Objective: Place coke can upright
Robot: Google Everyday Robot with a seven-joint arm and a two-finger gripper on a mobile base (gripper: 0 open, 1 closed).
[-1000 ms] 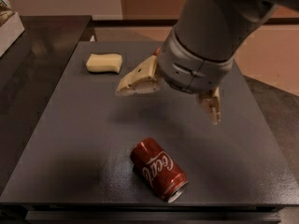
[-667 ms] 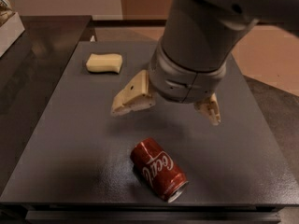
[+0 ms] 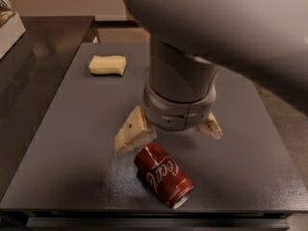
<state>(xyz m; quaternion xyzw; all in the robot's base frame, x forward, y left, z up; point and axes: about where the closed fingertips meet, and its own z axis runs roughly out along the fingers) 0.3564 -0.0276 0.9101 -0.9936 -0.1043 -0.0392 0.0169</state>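
The red coke can (image 3: pixel 163 174) lies on its side near the front edge of the dark grey table (image 3: pixel 67 129), its silver end pointing to the front right. My gripper (image 3: pixel 168 134) hangs just above and behind the can, open, with one tan finger (image 3: pixel 133 136) at the can's left rear end and the other finger (image 3: pixel 210 127) off to the right. The fingers hold nothing. The grey arm hides the table's middle and back right.
A pale yellow sponge (image 3: pixel 107 65) lies at the back left of the table. A darker counter (image 3: pixel 33 57) runs along the left, with a white box (image 3: pixel 7 23) at its far corner. The table's front edge is close to the can.
The gripper has come down and forward toward the can, its fingers still spread. The can and sponge have not moved.
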